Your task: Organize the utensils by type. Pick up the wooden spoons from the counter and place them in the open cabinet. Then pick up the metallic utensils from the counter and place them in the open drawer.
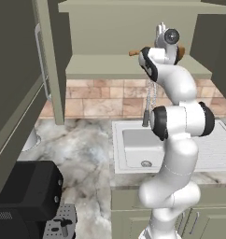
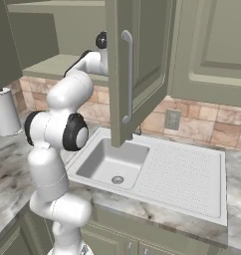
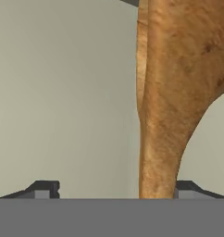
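My gripper point(image 3: 116, 190) is up inside the open cabinet point(image 1: 101, 65), its fingers spread wide and open. One of the wooden spoons point(image 3: 169, 115), orange-brown, stands close between them, near the right fingertip point(image 3: 188, 187) and well away from the left one. In the left base view the same wooden spoon point(image 1: 133, 53) pokes out on either side of the wrist, just over the cabinet shelf. I cannot tell whether it rests on the shelf. The grey-white marbled counter point(image 1: 82, 149) lies below. The drawer and the metallic utensils are out of view.
The cabinet door point(image 2: 137, 74) hangs open in front of the arm's right side. A white sink point(image 1: 138, 147) with drainboard point(image 2: 187, 174) and a faucet point(image 1: 146, 112) sits under the arm. A black appliance point(image 1: 26, 191) stands at the near left, a pale jug point(image 2: 5, 112) further back.
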Motion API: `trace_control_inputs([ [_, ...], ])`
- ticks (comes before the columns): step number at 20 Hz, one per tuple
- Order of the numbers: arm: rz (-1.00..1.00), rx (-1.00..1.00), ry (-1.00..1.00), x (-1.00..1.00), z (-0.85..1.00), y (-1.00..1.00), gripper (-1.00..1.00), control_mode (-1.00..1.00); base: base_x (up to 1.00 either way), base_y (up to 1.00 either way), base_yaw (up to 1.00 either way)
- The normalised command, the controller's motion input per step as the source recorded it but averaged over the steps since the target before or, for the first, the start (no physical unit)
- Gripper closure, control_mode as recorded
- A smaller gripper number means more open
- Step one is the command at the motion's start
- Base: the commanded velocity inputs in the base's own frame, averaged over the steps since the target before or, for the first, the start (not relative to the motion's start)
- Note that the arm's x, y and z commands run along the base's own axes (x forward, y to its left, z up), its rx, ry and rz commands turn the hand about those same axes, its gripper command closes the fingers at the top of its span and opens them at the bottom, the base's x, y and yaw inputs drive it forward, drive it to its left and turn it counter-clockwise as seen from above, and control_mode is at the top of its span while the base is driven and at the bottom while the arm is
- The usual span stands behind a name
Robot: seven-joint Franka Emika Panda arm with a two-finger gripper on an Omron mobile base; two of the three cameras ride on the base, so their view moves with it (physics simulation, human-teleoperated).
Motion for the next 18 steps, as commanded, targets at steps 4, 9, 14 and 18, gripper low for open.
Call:
trace_control_inputs([
  [4,0.00,0.00,0.00,0.03,-0.29,-0.04,-1.00,-1.00,0.00,0.00,0.00],
  [9,0.05,-0.04,0.03,-0.25,-0.15,0.00,-1.00,-1.00,0.00,0.00,0.00],
  [14,0.15,-0.10,0.15,-0.72,-0.02,0.02,-1.00,-1.00,0.00,0.00,0.00],
  [18,0.17,-0.17,0.35,-0.24,-0.01,0.00,-1.00,-1.00,0.00,0.00,0.00],
])
